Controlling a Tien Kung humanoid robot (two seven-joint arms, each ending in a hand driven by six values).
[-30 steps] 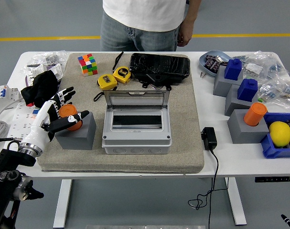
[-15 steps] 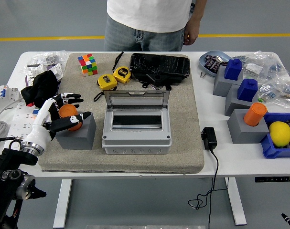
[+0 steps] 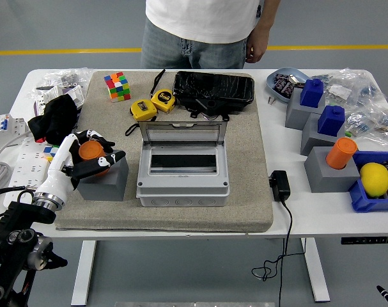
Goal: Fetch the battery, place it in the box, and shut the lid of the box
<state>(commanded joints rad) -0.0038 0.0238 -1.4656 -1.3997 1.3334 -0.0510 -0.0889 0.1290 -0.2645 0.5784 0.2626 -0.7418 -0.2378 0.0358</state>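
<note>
Since the earlier frames our left hand (image 3: 91,155) has closed in on the battery (image 3: 90,151): before, the fingers were spread out above and beside it, and now they curl around the orange cylinder, with the thumb (image 3: 107,161) across its front. We judge that the fingers are grasping the battery, or at least touching it on both sides, though we cannot tell how firm the hold is. The battery still sits in the top of the grey block (image 3: 104,179) at the left part of the mat (image 3: 245,192), so it is not lifted yet. The block also seems to have shifted a little, which may mean that our hand pushes on it. The box (image 3: 183,167) stands just right of the block, in the middle of the mat, with its lid (image 3: 183,131) open and leaning back, so the inside is free to receive the battery. Our right hand is not in view except for a fingertip at the bottom right corner. The person at the far side has stepped slightly to the right, and the hands of the person do not touch anything on the table (image 3: 321,211). For the task this means the fetch step is almost done; lifting, placing and closing the lid remain.
</note>
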